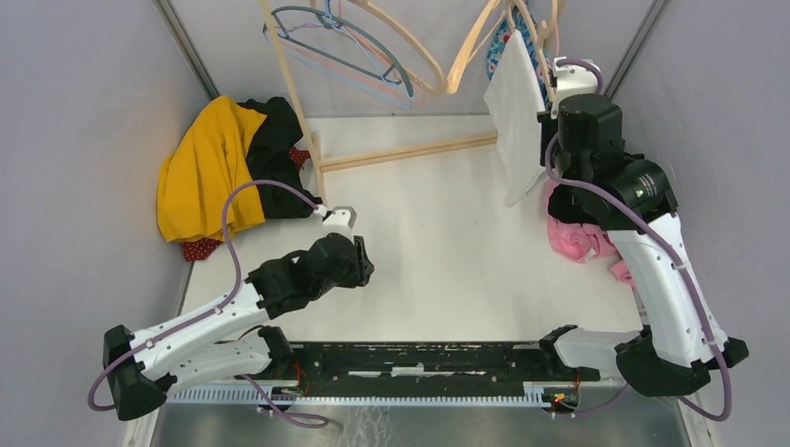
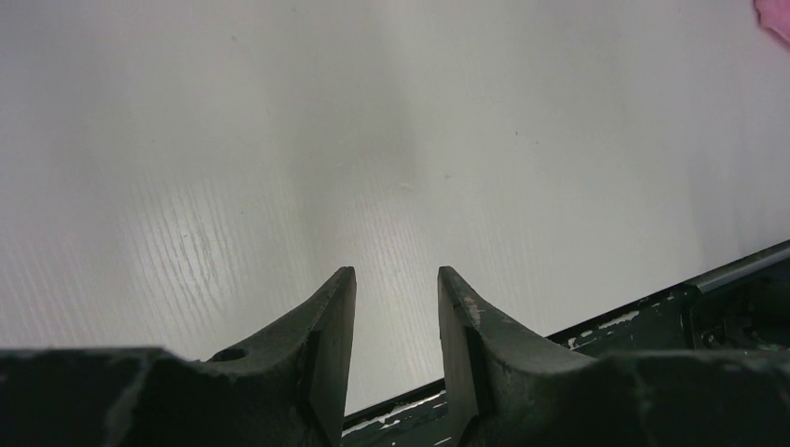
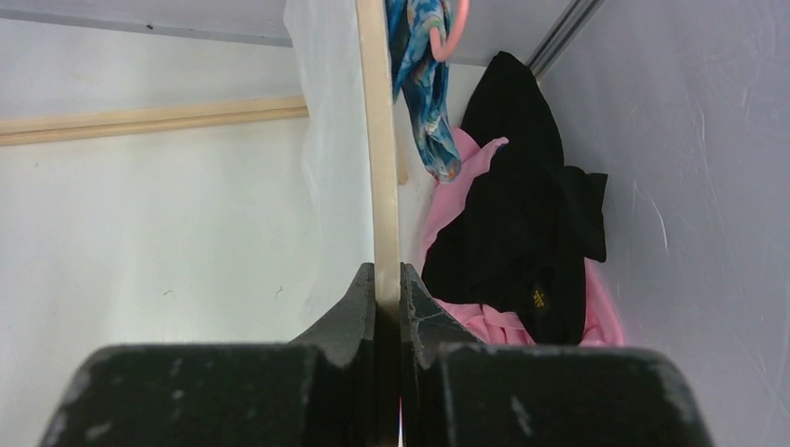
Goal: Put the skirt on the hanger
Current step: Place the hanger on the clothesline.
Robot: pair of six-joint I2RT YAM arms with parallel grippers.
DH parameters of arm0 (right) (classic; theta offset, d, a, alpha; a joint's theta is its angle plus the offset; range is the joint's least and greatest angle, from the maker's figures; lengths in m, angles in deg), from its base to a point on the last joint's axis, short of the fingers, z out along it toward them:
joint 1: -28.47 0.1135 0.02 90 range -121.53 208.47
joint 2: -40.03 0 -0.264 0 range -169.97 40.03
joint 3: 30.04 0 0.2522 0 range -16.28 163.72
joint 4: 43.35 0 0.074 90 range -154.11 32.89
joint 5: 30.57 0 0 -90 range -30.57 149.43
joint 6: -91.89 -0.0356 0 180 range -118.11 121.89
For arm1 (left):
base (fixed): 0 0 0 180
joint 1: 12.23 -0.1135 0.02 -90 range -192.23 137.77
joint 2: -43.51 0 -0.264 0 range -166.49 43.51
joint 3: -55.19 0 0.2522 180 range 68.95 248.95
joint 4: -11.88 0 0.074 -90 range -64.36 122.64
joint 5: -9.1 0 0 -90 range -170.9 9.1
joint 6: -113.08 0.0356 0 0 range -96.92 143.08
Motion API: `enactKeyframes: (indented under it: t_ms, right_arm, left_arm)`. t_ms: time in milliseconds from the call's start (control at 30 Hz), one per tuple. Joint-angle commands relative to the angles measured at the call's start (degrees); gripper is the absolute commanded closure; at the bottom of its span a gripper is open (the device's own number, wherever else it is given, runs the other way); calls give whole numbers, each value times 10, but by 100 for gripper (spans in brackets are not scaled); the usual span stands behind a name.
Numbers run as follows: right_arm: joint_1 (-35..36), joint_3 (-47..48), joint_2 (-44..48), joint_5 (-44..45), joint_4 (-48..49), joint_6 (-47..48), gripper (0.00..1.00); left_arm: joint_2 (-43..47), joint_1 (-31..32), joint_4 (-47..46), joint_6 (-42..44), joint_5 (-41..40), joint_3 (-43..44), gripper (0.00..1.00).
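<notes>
The left arm [image 1: 200, 321] lies low and folded from its base at the near left corner, forearm angled in toward the middle, wrist bent downward. The left gripper [image 2: 396, 279] hangs with its two dark fingers [image 2: 333, 321] parted, a clear gap between them and nothing held. The right arm [image 1: 666, 279] climbs from the near right corner and stretches to the far right, its black wrist raised high. The right gripper [image 3: 388, 272] has its jaws pinched close on a thin wooden bar [image 3: 375, 140] that runs straight up from between the fingertips.
</notes>
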Motion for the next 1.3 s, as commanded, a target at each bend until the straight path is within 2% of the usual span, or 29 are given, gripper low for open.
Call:
enactKeyframes:
  t_ms: [0, 333, 667, 1033, 1267]
  right_arm:
    - [-17, 41, -22, 4, 87, 4, 99]
    - [-34, 51, -78, -99, 151, 2, 99]
    - [-34, 14, -48, -192, 175, 24, 99]
    - [-34, 49, -34, -72, 102, 13, 99]
    - [-44, 57, -53, -69, 130, 5, 99]
  left_arm:
    - [20, -3, -9, 17, -8, 2, 55]
    - [26, -3, 0, 17, -15, 0, 55]
    - [13, -4, -7, 17, -15, -3, 55]
    - [4, -4, -9, 16, -14, 0, 55]
    - [7, -3, -5, 15, -15, 1, 55]
